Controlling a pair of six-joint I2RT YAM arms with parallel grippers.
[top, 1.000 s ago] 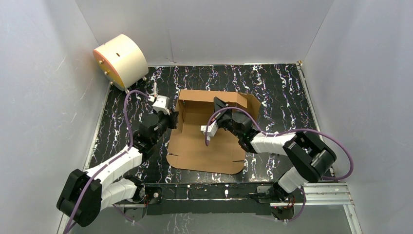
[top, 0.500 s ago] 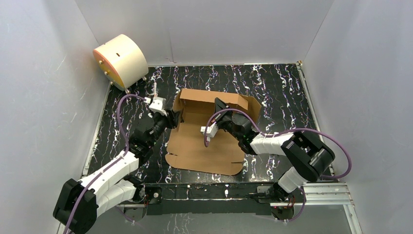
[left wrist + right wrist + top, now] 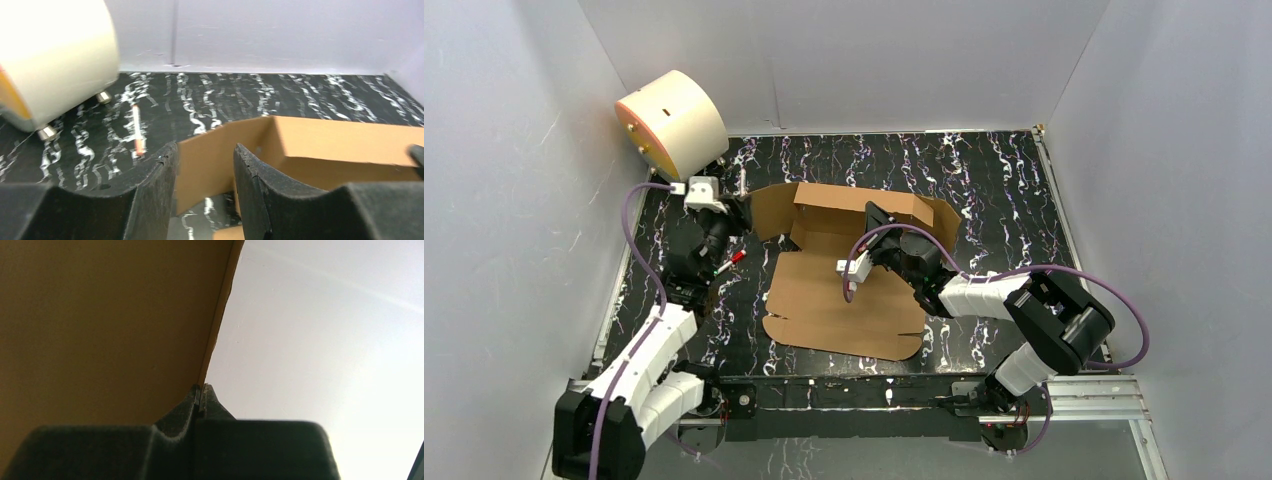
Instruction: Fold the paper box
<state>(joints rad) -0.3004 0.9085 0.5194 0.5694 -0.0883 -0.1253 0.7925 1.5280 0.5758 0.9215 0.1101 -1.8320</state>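
Your paper box (image 3: 844, 300) sits around the middle of the table (image 3: 994, 190), only partly formed. Its broad near panel lies flat on the dark marbled top, with its rounded corners towards the arm bases. At the far side a long wall (image 3: 864, 201) stands upright. A side flap (image 3: 769, 210) angles out from the wall's left end, towards your left arm.

Your left tool (image 3: 732, 212) hovers just beside that flap, out over the table and not over the box. In the left wrist view its fingers (image 3: 160, 170) stand moderately parted with nothing clamped between them. Through the gap you see the brown flap's edge (image 3: 210, 160) and the upright wall running off to the right (the flap lies beyond the fingertips, not in the grip).

Your right tool (image 3: 872, 222) reaches in over the box floor to the inner face of the far wall. From its own wrist camera the two fingers (image 3: 200, 392) are closed on the cardboard's edge. The cardboard (image 3: 100, 325) fills the left of that view, and its edge runs straight down to the fingertips.

A cream drum (image 3: 674, 122) with an orange face rests at the far left corner, well apart from the box. A thin white stick (image 3: 137, 129) with a reddish end lies on the table between the drum and the flap.
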